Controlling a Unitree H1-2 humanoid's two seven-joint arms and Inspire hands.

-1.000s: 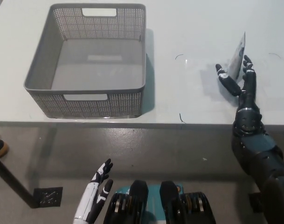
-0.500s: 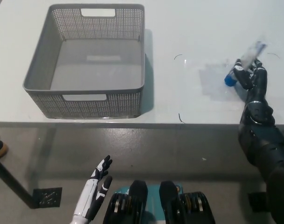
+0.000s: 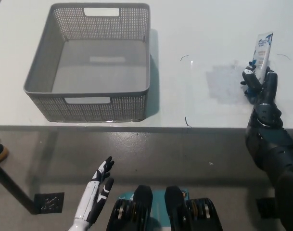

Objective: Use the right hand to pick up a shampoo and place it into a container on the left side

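The shampoo (image 3: 263,48) is a white tube with blue print, standing out past my black right hand (image 3: 260,84) at the table's right side. That hand's fingers are curled around the tube's lower end, so the cap is hidden. The grey mesh container (image 3: 104,109) sits at the table's left with nothing inside it, well apart from the hand. My white left hand (image 3: 97,190) rests open below the table's front edge at the lower left.
The white table (image 3: 194,29) runs across the view, with its front edge (image 3: 184,128) just under my right wrist. A few small dark marks (image 3: 186,121) lie on it between the container and the hand.
The tube has swung in my right hand from lying tilted, blue cap towards the left, to pointing away with its flat end up. The hand stayed near the right edge.
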